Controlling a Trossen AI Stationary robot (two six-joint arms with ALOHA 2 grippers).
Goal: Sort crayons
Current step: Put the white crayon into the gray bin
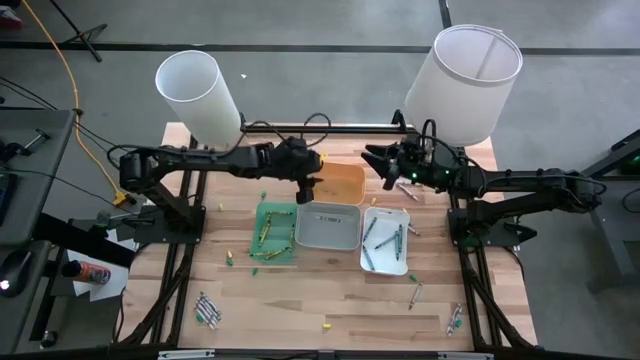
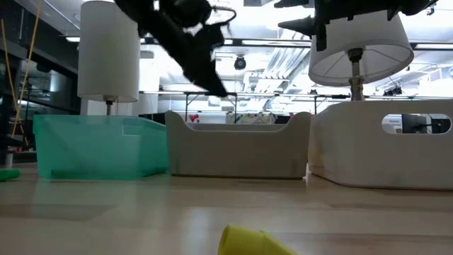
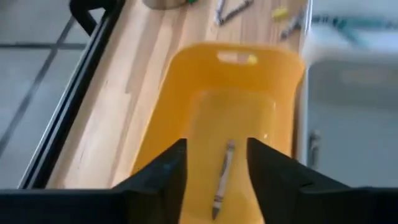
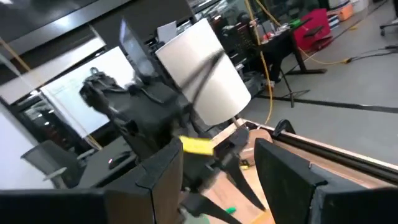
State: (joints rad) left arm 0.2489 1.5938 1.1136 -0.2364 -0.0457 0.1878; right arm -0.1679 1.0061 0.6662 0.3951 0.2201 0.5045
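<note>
My left gripper (image 1: 307, 192) hangs open over the near-left part of the orange tray (image 1: 348, 180). Between its fingertips in the left wrist view (image 3: 216, 149) one grey-orange crayon (image 3: 222, 177) shows against the tray's floor (image 3: 236, 112), clear of both fingers; whether it lies there or is in the air I cannot tell. Yellow crayons (image 1: 268, 230) lie in the green tray (image 1: 284, 250), and dark teal ones (image 1: 385, 240) in the white tray (image 1: 372, 264). Between them, the grey tray (image 1: 328, 227) holds one grey crayon. My right gripper (image 1: 385, 166) waits open and level above the orange tray's far right corner.
Loose crayons lie on the wooden table: a grey bunch near left (image 1: 208, 310), more near right (image 1: 455, 318), a yellow one by the near edge (image 1: 325, 325). Two white lampshades (image 1: 198, 88) (image 1: 465, 80) stand at the far corners, with a dark bar (image 1: 320, 127) between them.
</note>
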